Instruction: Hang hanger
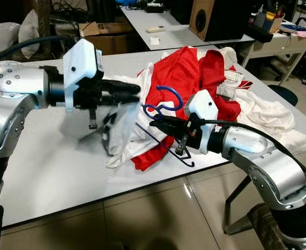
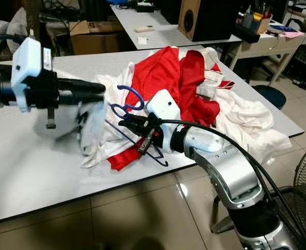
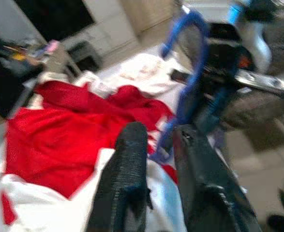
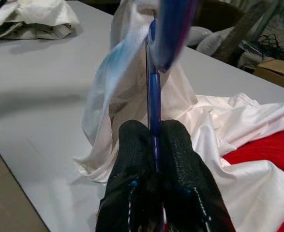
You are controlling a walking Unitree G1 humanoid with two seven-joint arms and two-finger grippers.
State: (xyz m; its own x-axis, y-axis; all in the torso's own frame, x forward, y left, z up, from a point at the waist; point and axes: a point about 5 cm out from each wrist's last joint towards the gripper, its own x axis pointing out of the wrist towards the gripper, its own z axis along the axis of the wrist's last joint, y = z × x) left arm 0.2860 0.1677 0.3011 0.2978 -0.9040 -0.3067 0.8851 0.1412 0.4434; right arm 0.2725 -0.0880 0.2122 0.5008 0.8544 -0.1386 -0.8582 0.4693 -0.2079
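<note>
Red and white soft clothes [image 1: 194, 83] lie heaped on the grey counter [image 1: 48, 172]; right hand [image 1: 160, 124] grips thin blue wire hanger [image 1: 166, 107], left hand [image 1: 134, 92] pinches white cloth [image 1: 122, 130].

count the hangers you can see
1: a blue hanger clamped in the right gripper, held over the clothes pile at the table's front edge. Others could be buried under the pile.

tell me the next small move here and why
Probably ease the blue hanger toward the white garment lifted by the left gripper, so its end can slip into the cloth. The right gripper is clamped on the hanger's bar, and the garment hangs just beside it, above the white table.
</note>
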